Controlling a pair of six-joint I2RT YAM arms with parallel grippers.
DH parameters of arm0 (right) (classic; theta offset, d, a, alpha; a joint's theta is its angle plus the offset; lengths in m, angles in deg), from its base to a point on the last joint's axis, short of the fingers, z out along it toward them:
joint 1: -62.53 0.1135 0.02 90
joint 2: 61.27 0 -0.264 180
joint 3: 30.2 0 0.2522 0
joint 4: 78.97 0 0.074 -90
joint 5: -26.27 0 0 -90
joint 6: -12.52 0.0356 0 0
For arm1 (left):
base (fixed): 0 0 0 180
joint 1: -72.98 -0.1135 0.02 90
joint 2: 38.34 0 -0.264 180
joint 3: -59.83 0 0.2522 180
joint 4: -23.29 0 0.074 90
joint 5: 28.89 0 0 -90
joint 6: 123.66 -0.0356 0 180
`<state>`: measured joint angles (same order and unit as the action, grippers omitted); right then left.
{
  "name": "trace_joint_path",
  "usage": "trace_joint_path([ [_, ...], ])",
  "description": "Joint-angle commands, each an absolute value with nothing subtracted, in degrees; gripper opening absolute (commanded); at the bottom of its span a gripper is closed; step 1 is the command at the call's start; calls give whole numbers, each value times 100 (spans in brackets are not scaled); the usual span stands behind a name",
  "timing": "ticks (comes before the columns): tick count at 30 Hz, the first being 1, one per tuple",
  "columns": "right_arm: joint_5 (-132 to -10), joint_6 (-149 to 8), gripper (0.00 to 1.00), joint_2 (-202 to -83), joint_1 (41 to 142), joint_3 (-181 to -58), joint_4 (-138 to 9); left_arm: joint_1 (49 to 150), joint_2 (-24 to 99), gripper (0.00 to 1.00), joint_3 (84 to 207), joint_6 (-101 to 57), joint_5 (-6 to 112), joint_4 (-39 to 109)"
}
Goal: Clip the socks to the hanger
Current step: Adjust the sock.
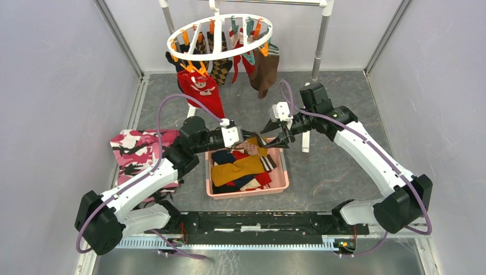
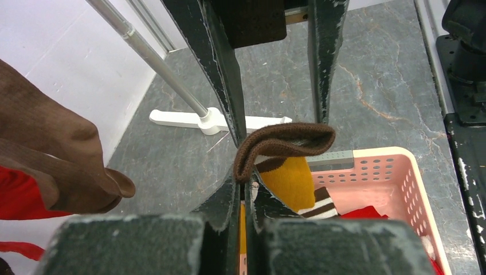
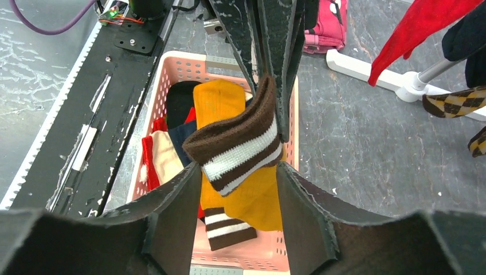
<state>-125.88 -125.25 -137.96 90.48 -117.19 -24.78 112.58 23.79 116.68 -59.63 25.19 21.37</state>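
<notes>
Right gripper (image 3: 238,167) jaws parted astride cuff | left gripper (image 2: 245,180) clamped on brown-cuffed striped mustard knit sock (image 3: 240,149) | likely soft, light, floppy; grip ribbed cuff

White-shelled arms (image 1: 137,186) with black joints, looping purple cables (image 3: 50,30), scuffed matte-black tapered fingers (image 3: 172,217).

High rear view looking down, close wrist views facing each other, sharing basket (image 1: 247,193)

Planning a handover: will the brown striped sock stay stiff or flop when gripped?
Probably floppy: the brown striped sock curls over where the left gripper pinches it. Likely light, held by one pinch. Ribbed knit should resist slipping.
</notes>
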Motion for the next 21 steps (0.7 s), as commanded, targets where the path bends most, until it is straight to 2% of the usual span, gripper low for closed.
trace_joint_path([
  [1, -12553, -12225, 54, -13687, 9029, -11622, -2832, 11202, 2375, 2, 11858, -5625, 2228, 1989],
  [3, -12595, -12175, 48, -13687, 9030, -11612, -2870, 11177, 2396, 2, 11856, -5597, 2174, 1983],
  [8, -12648, -12013, 26, -13699, 9006, -11612, -2969, 11099, 2436, 2, 11831, -5536, 2085, 1922],
  [11, -12948, -11908, 2, -13727, 8931, -11586, -3019, 11050, 2473, 3, 11816, -5468, 2103, 1850],
  [13, -13066, -11897, 0, -13724, 8874, -11571, -3001, 10996, 2506, 6, 11820, -5345, 2315, 1784],
  [16, -13071, -11841, 0, -13684, 8686, -11487, -3059, 10847, 2508, 33, 11790, -4884, 3077, 1559],
  [19, -13057, -11470, 0, -13626, 8368, -11395, -3403, 10545, 2368, 52, 11747, -4225, 3330, 1337],
  [21, -13058, -11088, 0, -13604, 8109, -11379, -3710, 10387, 2197, 60, 11709, -3718, 3198, 1221],
])
